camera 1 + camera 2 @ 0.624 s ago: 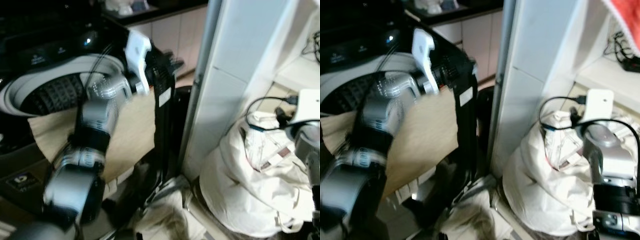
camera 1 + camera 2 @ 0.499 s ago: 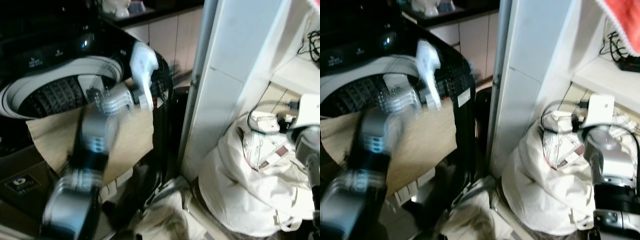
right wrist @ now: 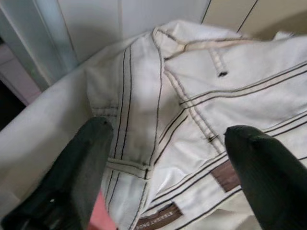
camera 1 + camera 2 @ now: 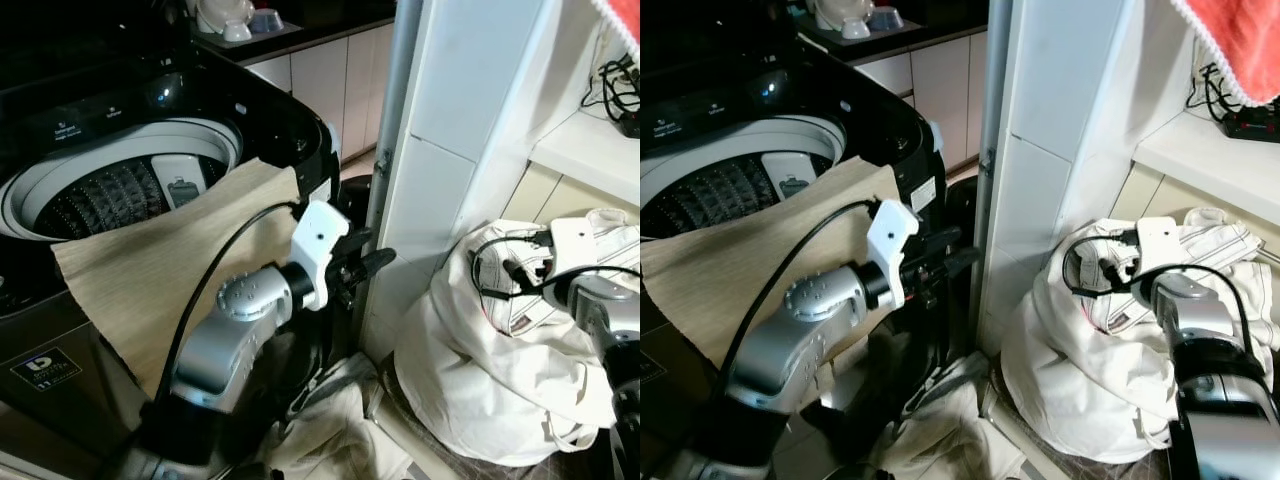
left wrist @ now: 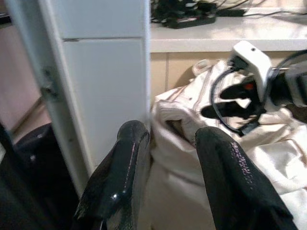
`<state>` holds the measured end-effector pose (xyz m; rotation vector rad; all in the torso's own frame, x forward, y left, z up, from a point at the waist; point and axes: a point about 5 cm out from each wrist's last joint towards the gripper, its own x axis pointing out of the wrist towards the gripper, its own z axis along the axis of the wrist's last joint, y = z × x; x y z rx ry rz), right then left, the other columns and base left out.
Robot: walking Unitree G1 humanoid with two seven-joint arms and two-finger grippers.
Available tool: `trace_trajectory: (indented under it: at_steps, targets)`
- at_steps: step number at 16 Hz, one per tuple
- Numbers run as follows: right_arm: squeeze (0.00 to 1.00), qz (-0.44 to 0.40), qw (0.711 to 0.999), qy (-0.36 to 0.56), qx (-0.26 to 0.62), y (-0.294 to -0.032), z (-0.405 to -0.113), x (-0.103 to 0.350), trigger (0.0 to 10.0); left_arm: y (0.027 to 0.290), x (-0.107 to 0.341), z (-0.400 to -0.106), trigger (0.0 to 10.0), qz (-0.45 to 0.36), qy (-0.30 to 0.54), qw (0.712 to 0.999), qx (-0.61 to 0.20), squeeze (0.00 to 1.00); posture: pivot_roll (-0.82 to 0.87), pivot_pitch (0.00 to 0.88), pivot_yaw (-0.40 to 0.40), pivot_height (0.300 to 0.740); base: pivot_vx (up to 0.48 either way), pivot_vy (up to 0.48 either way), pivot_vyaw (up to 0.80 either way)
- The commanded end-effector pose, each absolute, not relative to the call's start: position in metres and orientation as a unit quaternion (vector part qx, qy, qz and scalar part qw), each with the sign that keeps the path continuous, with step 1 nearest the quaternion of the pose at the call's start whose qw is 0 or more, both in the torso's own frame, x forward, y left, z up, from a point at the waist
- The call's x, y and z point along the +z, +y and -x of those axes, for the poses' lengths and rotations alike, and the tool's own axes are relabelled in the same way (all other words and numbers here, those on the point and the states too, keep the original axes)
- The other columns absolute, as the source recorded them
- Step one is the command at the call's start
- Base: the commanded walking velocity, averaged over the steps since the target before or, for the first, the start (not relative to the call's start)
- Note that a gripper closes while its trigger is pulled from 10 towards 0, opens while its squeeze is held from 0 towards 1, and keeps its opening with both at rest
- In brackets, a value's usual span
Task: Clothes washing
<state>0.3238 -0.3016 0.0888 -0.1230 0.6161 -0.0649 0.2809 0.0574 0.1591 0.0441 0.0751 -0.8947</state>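
white jeans (image 3: 192,110) with dark stitching lie bunched beneath my right gripper (image 3: 163,163), fingers spread. my left gripper (image 4: 375,262), empty and parted, has lowered from the washing machine (image 4: 120,180).

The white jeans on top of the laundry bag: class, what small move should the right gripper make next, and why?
Probably lower the right gripper onto the white jeans and close. Its fingers are spread wide just above the waistband, with nothing between them yet. The jeans lie on top of the white laundry bag, and the washing machine stands open nearby. The left gripper points toward the bag, holding nothing.
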Motion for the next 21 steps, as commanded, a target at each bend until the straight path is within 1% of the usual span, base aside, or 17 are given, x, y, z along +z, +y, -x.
trace_trajectory:
  at_steps: [1,3,4,6,7,8,9,10,11,12,13,14,15,17,18,19,21]
  targets:
    - [1.0,0.064,0.95,0.304,-0.021,-0.299,-0.325,0.084,10.0,0.066,0.162,-0.279,10.0,-0.034,0.037,0.909,-0.413,0.0,-0.06,0.0,0.051,0.74,0.0,0.0,0.0]
    - [1.0,0.066,0.948,0.31,-0.021,-0.3,-0.324,0.081,10.0,0.068,0.162,-0.275,10.0,-0.039,0.045,0.905,-0.421,0.0,-0.05,0.012,0.055,0.74,0.0,0.0,0.0]
    - [1.0,0.061,0.947,0.314,-0.021,-0.3,-0.323,0.079,10.0,0.068,0.163,-0.271,10.0,-0.041,0.052,0.898,-0.434,0.0,-0.04,0.028,0.056,0.74,0.0,0.0,0.0]
    - [1.0,0.039,0.945,0.324,-0.013,-0.299,-0.321,0.074,10.0,0.066,0.165,-0.263,10.0,-0.042,0.059,0.88,-0.468,0.0,-0.03,0.048,0.056,0.74,0.0,0.0,0.0]
    - [1.0,0.022,0.94,0.34,0.01,-0.293,-0.318,0.066,10.0,0.064,0.165,-0.255,10.0,-0.051,0.06,0.861,-0.503,0.0,-0.03,0.056,0.053,0.74,0.0,0.0,0.0]
    - [1.0,0.017,0.939,0.344,0.016,-0.292,-0.317,0.064,10.0,0.064,0.165,-0.253,10.0,-0.052,0.062,0.856,-0.511,0.0,-0.03,0.056,0.053,0.74,0.0,0.0,0.0]
    - [0.34,0.003,0.935,0.351,0.047,-0.282,-0.317,0.059,10.0,0.063,0.165,-0.247,10.0,-0.057,0.071,0.84,-0.535,0.0,-0.02,0.053,0.05,0.74,0.0,0.0,0.0]
    - [0.0,0.003,0.93,0.361,0.065,-0.277,-0.316,0.056,10.0,0.063,0.165,-0.245,10.0,-0.055,0.077,0.834,-0.544,0.0,-0.02,0.053,0.049,0.74,0.0,0.0,0.0]
    - [0.0,0.008,0.926,0.37,0.078,-0.274,-0.314,0.053,10.0,0.063,0.165,-0.243,10.0,-0.054,0.081,0.829,-0.551,0.0,-0.02,0.05,0.049,0.74,0.0,0.0,0.0]
    - [0.0,0.025,0.921,0.381,0.08,-0.272,-0.312,0.048,7.9,0.063,0.164,-0.242,10.0,-0.06,0.083,0.828,-0.551,0.0,-0.02,0.05,0.049,0.74,0.0,0.0,0.0]
    - [0.0,0.03,0.92,0.382,0.078,-0.272,-0.312,0.047,5.3,0.063,0.165,-0.243,10.0,-0.058,0.083,0.828,-0.551,0.0,-0.02,0.056,0.049,0.74,0.0,0.0,0.0]
    - [0.0,0.036,0.921,0.383,0.062,-0.272,-0.31,0.044,4.6,0.063,0.165,-0.244,10.0,-0.059,0.083,0.83,-0.549,0.0,-0.02,0.056,0.049,0.74,0.0,0.0,0.0]
    - [0.0,0.041,0.923,0.381,0.046,-0.274,-0.31,0.043,7.6,0.064,0.167,-0.244,10.0,-0.057,0.085,0.829,-0.549,0.0,-0.01,0.06,0.052,0.74,0.0,0.0,0.0]
    - [0.0,0.041,0.927,0.372,0.027,-0.277,-0.31,0.043,10.0,0.065,0.168,-0.243,10.0,-0.056,0.088,0.828,-0.551,0.0,-0.01,0.063,0.053,0.74,0.0,0.0,0.0]
    - [0.0,0.049,0.929,0.366,-0.001,-0.283,-0.31,0.045,10.0,0.066,0.169,-0.242,10.0,-0.058,0.089,0.826,-0.553,0.0,0.0,0.07,0.059,0.74,0.0,0.0,0.0]
    - [0.0,0.037,0.933,0.357,-0.023,-0.287,-0.31,0.047,10.0,0.067,0.17,-0.242,10.0,-0.059,0.089,0.826,-0.554,0.0,0.01,0.073,0.063,0.74,0.0,0.0,0.0]
    - [0.0,-0.006,0.937,0.346,-0.045,-0.289,-0.31,0.047,10.0,0.067,0.171,-0.243,10.0,-0.059,0.09,0.825,-0.555,0.0,0.01,0.073,0.063,0.74,0.0,0.0,0.0]
